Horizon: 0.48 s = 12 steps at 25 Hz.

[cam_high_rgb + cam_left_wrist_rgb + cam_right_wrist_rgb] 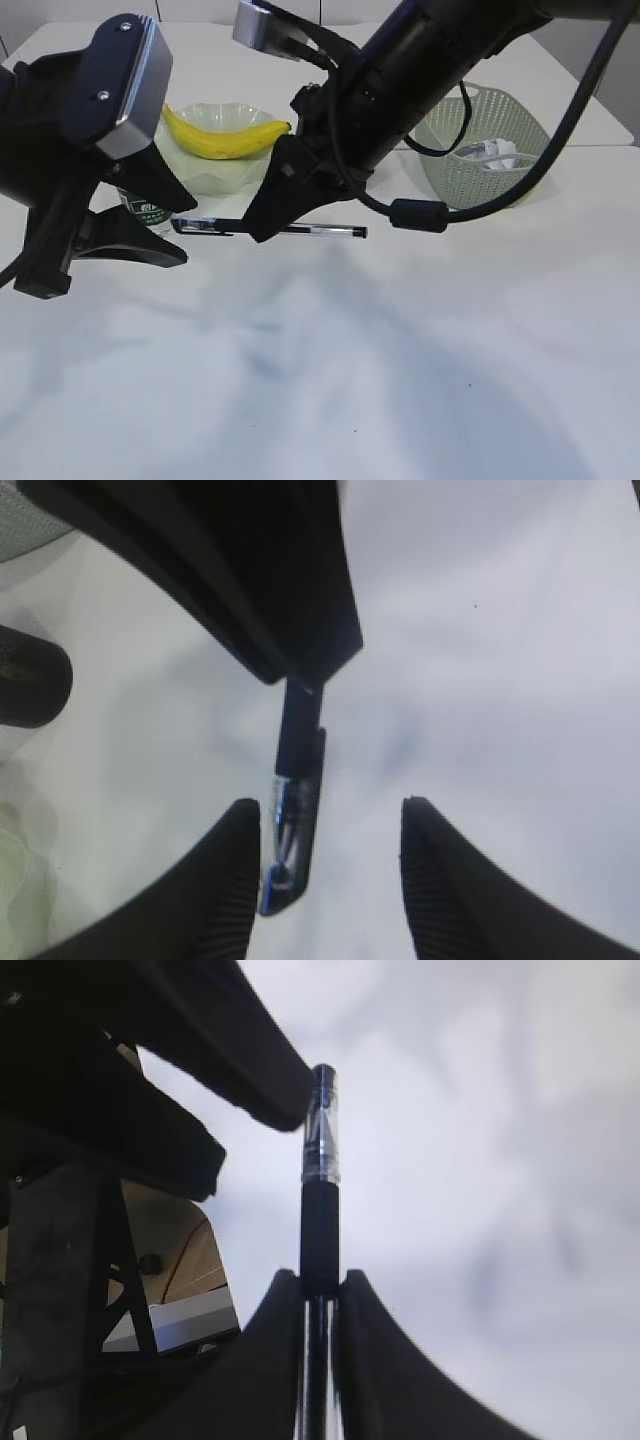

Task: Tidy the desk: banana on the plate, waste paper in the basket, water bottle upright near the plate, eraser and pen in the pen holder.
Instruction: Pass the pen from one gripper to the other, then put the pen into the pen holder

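A black and clear pen (300, 230) hangs level above the white table. My right gripper (262, 225) is shut on its middle; in the right wrist view the pen (320, 1200) runs straight out from the closed gripper (320, 1282). My left gripper (178, 226) stands open around the pen's left end (292, 830), which lies close to one finger (225, 880). The banana (225, 140) rests on the pale green plate (215, 178). White waste paper (497, 152) sits in the green basket (470, 170). A green-labelled bottle (148, 210) shows partly behind my left gripper. The eraser is out of view.
Both arms crowd the left and middle of the table, the right arm (420, 60) reaching across from the upper right. The plate stands right behind the grippers. The dark round pen holder shows at the left edge of the left wrist view.
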### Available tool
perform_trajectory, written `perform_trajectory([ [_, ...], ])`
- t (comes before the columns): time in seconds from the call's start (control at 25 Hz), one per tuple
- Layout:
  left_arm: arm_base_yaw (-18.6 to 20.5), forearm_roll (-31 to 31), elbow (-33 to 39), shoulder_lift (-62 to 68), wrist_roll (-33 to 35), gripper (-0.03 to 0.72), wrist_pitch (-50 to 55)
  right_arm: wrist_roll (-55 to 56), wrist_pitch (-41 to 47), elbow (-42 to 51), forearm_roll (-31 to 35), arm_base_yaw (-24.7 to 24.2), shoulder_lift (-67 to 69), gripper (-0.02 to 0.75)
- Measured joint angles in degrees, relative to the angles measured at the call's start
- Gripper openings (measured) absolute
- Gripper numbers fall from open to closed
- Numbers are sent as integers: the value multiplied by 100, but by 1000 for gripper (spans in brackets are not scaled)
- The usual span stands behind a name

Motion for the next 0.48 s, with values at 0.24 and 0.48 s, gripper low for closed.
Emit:
perform_trajectory([
  [0.24, 134, 0, 0, 0, -427, 450, -289, 0, 0, 0, -10, -413, 0, 48],
  [0.48, 134, -3, 0, 0, -699, 482, -470, 0, -61, 0, -10, -772, 0, 48],
])
